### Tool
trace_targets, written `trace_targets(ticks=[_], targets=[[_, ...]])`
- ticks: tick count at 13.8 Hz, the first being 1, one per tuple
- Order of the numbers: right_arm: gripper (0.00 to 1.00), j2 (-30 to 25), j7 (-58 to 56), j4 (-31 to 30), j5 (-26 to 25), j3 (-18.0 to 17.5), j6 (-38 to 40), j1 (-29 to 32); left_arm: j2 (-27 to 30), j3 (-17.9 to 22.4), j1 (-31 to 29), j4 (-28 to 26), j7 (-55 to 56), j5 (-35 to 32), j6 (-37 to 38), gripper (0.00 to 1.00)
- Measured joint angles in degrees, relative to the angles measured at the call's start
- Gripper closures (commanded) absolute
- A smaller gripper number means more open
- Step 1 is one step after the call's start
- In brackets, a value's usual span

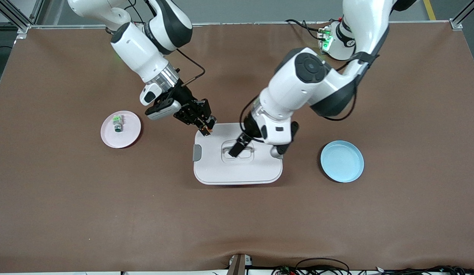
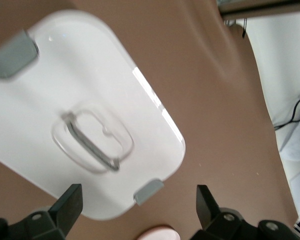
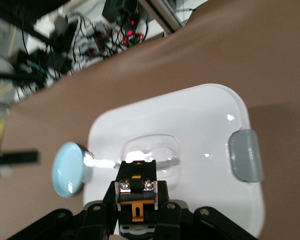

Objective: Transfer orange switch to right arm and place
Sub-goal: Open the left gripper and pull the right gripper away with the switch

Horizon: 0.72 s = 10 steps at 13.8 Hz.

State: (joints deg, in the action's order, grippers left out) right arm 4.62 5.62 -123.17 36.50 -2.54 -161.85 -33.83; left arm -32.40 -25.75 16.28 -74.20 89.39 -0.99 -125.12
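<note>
The orange switch [image 1: 206, 130] is a tiny black part with an orange section, and my right gripper [image 1: 204, 128] is shut on it. It hangs over the edge of the white lid [image 1: 221, 172] toward the right arm's end. In the right wrist view the switch [image 3: 136, 192] sits between the fingers, over the lid [image 3: 200, 125]. My left gripper [image 1: 256, 149] is open and empty, high over the lid's handle recess [image 1: 226, 156]. In the left wrist view its gripper [image 2: 138, 210] has fingers [image 2: 70, 202] spread wide above the lid [image 2: 65, 90].
A pink plate [image 1: 130, 135] toward the right arm's end holds a pale green-and-white switch [image 1: 117, 123]. A blue plate [image 1: 342, 161] lies toward the left arm's end and also shows in the right wrist view [image 3: 67, 170]. The lid has a grey tab [image 1: 197, 152]. Brown mat surrounds everything.
</note>
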Motion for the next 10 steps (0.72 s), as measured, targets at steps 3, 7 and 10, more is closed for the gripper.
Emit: trace_targets(ticks=[3, 7, 10], targets=[[1.0, 0.0, -14.5, 0.0, -7.3, 0.3, 11.5, 5.4, 0.3, 0.3, -4.4, 0.0, -9.2, -0.9, 2.8, 0.0], [1.0, 0.0, -17.8, 0.1, -28.2, 0.5, 23.8, 9.3, 0.9, 0.4, -10.4, 0.1, -21.6, -3.8, 6.4, 0.0], [1.0, -0.1, -21.5, -0.1, -35.7, 0.4, 26.3, 10.2, 2.2, 0.4, -13.3, 0.2, -28.8, -9.7, 11.2, 0.0]])
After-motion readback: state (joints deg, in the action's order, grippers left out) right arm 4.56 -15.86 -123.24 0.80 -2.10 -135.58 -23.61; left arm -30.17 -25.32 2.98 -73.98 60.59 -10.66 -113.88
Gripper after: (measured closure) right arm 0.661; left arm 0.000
